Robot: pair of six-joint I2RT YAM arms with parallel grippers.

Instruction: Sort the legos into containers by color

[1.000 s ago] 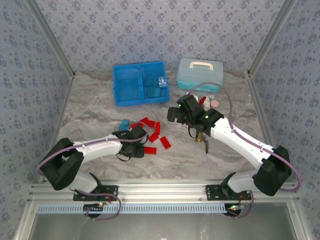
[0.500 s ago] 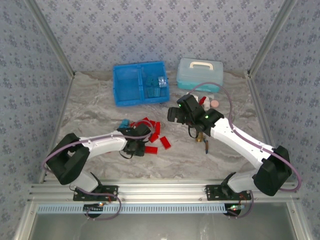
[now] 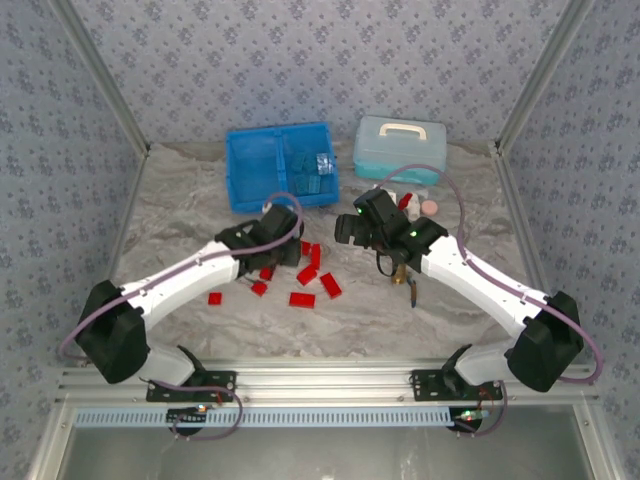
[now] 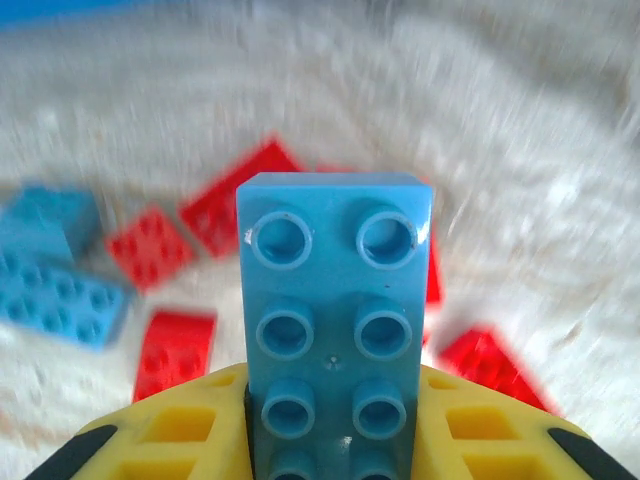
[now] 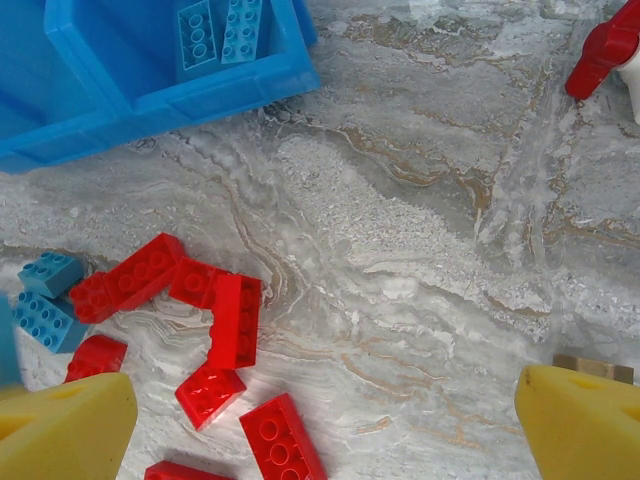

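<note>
Red bricks (image 3: 302, 299) lie scattered on the marble table (image 3: 180, 235), nearest the arm bases. Just beyond them, the left gripper (image 3: 280, 240) clamps a light blue brick (image 4: 335, 300) between its yellow fingers (image 4: 180, 440) above the pile. Beside it, the right gripper (image 3: 350, 228) hovers with its jaws spread wide, holding nothing. Farther back, the blue tray (image 3: 285, 200) holds more light blue bricks (image 3: 308, 172) in its right compartment.

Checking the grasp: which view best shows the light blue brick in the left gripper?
Left wrist: the light blue plastic brick fills the centre, studs clear. Top external: too small to tell under the left gripper.
</note>
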